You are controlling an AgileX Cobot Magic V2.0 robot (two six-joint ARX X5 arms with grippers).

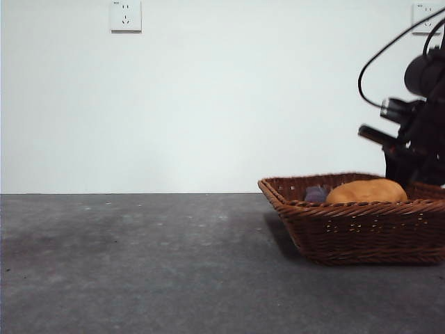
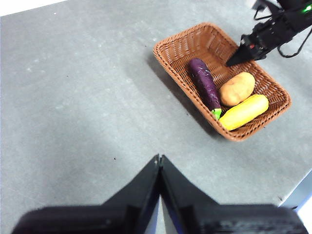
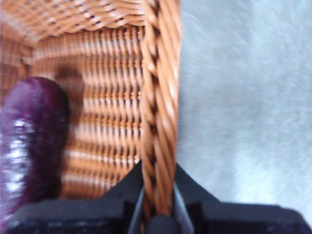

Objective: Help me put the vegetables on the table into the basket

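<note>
Front view sits low, level across the table (image 1: pixel 139 264); left wrist looks down from high; right wrist hangs close; all 3 share the basket (image 1: pixel 361 233).

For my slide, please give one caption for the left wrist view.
Eggplant, potato and corn lie in the basket.

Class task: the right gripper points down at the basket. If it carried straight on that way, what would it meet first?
Most likely the basket itself: the right gripper has its jaws astride the braided rim, so the wicker rim comes first. The eggplant lies off to one side inside, probably clear of that line.
</note>
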